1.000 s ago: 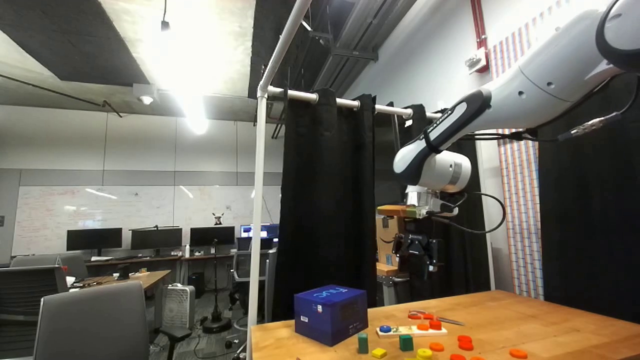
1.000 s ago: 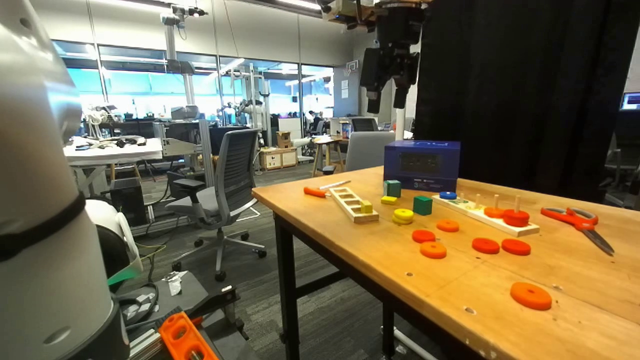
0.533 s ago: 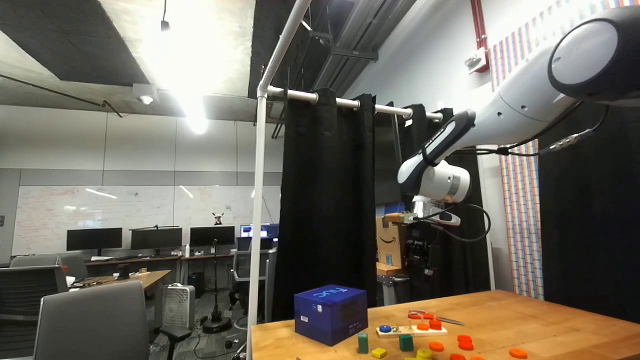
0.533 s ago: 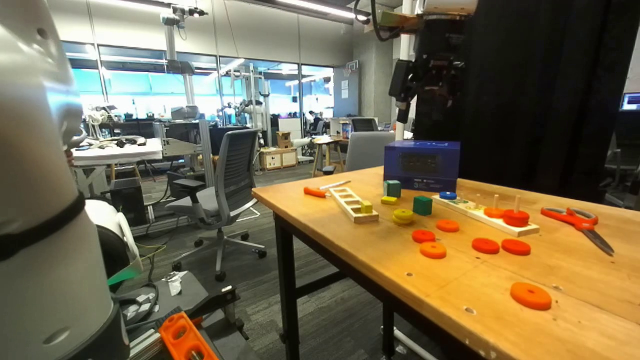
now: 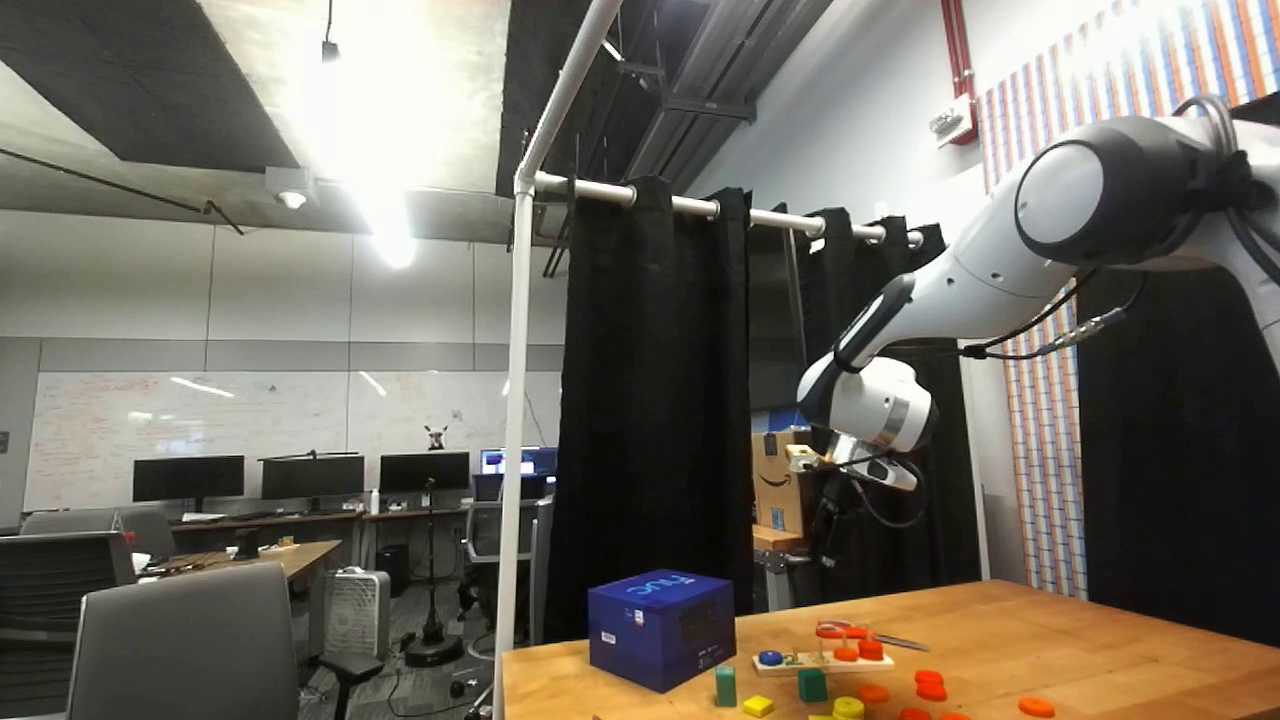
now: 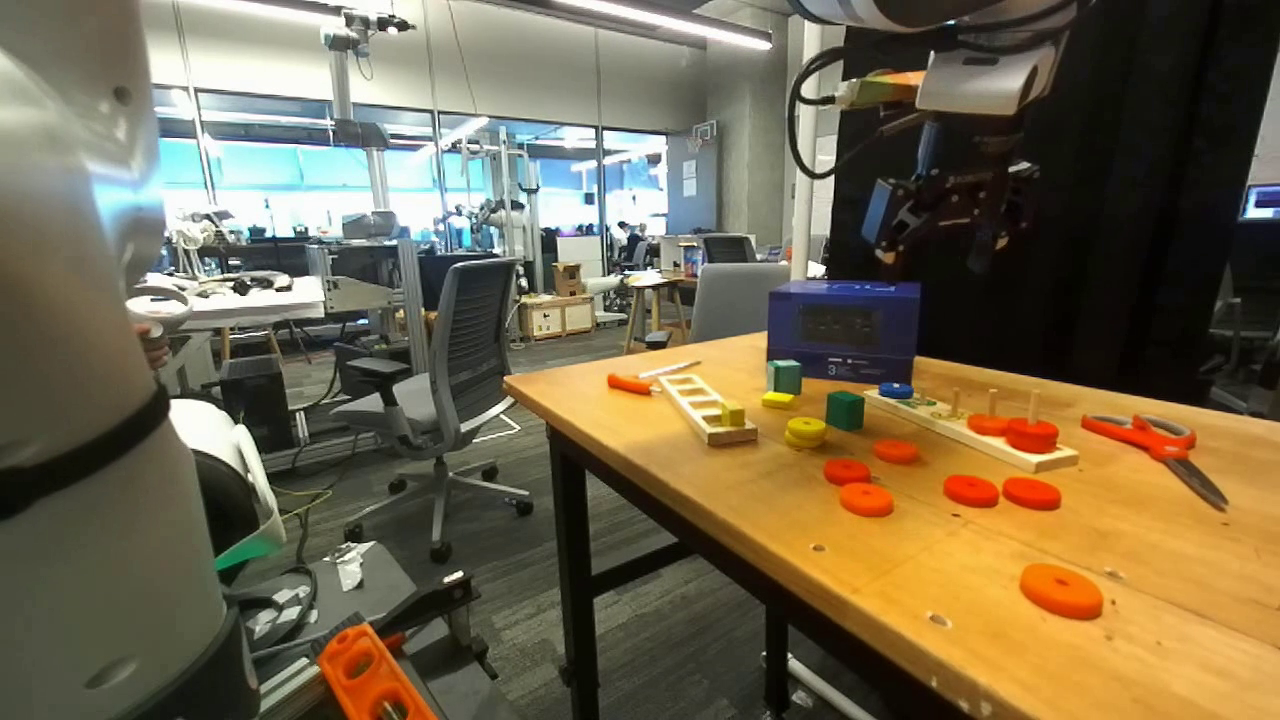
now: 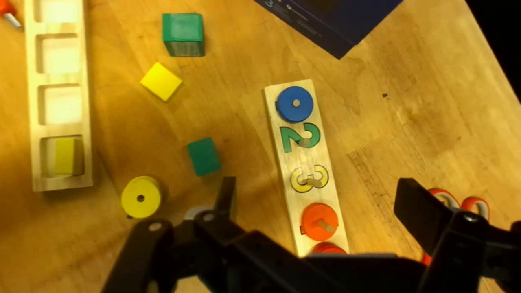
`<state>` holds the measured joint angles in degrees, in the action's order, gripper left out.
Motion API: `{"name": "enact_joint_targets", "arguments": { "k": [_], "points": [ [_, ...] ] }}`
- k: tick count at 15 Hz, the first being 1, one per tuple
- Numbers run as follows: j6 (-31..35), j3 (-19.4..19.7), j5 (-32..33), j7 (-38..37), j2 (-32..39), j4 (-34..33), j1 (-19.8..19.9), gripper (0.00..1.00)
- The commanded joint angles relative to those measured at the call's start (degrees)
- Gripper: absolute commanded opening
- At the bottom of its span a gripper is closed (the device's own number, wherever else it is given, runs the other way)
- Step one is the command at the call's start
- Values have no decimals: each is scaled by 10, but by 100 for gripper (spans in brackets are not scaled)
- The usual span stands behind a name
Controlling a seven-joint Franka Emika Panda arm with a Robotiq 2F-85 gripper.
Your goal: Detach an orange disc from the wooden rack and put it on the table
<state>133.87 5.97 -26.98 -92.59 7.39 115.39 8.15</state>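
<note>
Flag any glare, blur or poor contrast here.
Wrist view: the claw looks dark and slightly blurred, the orange disc readable; in an exterior view, the ceiling light glares white; in both exterior views, the dark claw blends into the black curtain.

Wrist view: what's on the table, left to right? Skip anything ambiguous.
Orange-handled tool at the frame edge → wooden tray with compartments → yellow disc → lower green block → wooden rack → partly hidden scissors.

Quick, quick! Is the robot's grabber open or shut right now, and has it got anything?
Gripper: open, its fingers wide apart in the wrist view, holding nothing.
</note>
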Motion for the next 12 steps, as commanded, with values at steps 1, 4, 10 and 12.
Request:
{"name": "enact_joint_targets", "arguments": {
  "k": [1, 4, 10, 12],
  "points": [
    [35, 7, -8, -17, 47, -37, -4, 100],
    [32, 13, 8, -16, 71, -42, -3, 100],
    [16, 34, 63, -23, 109, -53, -2, 100],
    [10, 45, 82, -26, 120, -59, -1, 100]
  ]
}}
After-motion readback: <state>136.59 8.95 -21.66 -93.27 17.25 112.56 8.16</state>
